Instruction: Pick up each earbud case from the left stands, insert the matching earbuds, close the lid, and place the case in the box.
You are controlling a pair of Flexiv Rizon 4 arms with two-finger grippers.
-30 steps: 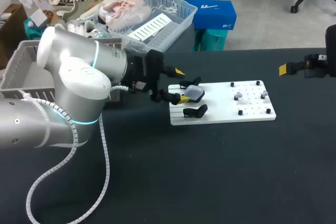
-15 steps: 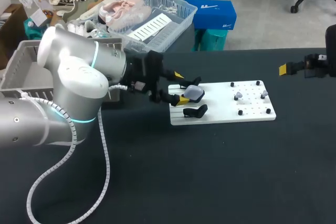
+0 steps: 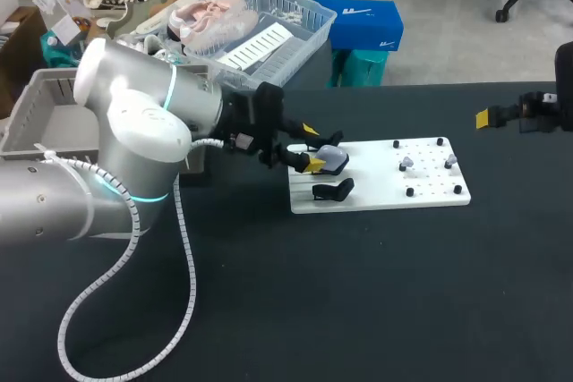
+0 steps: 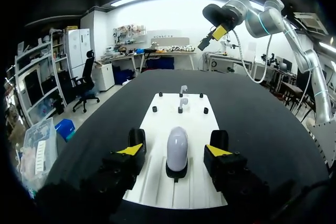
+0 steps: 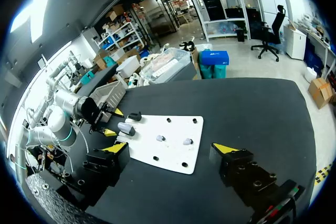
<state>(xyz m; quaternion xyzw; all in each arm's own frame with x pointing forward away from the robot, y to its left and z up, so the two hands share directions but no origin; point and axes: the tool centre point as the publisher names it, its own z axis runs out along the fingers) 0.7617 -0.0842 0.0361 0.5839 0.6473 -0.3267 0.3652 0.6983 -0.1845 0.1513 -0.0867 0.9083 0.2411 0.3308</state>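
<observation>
I count one white board (image 3: 376, 187) lying on the dark surface (image 3: 358, 292). At the end nearest my left arm it carries three black stands. The middle stand holds the single pale grey earbud case (image 3: 332, 160), lid shut. The far and near stands are bare. Two small pale earbuds (image 3: 407, 163) sit at the board's other end among little black pegs, whose number I cannot count for sure. One grey box (image 3: 31, 109) stands at the surface's left edge, partly behind my left arm.

My left end effector (image 4: 175, 150) is spread, one yellow tip on each side of the case and neither touching it. My right end effector (image 5: 170, 149) is spread too, empty, well apart from the board over the surface's far right side.

Compared with a second ago, my left arm has swung a little toward the board, and its two tips sit closer about the case. The case, the board and my right end effector are where they were.
</observation>
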